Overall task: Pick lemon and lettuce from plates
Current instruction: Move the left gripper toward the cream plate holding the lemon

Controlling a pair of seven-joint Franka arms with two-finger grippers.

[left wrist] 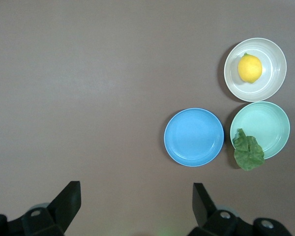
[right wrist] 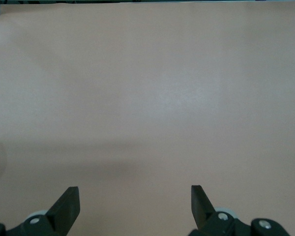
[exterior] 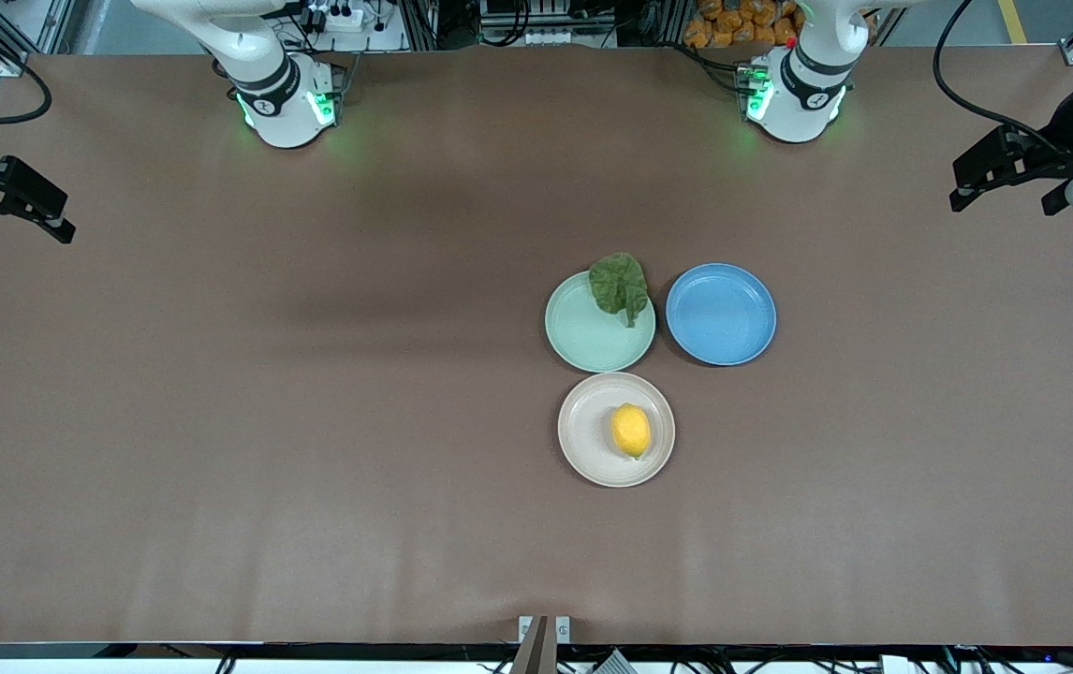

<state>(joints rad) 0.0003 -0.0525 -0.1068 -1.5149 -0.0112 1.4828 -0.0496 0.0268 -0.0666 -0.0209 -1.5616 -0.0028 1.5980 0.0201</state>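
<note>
Nearest the front camera we find the round beige-cream matte plate, and on it the small oval bright yellow lemon with its pointed tip. Just beside that plate, farther from the camera, sits the round pale mint green plate; the dark green crinkled lettuce leaf lies on its rim, partly hanging over onto the brown surface. A round blue plate, holding nothing, sits beside the mint one toward the left arm's end.

From the left wrist view we see all three plates, the lemon and the lettuce together, which the right wrist view does not show; that one takes in only bare surface.

We see the left gripper over the left arm's end of the surface, fingers spread wide and holding nothing. Our right gripper hangs over the right arm's end, fingers likewise released. Both arms wait.

We can read no writing anywhere.
</note>
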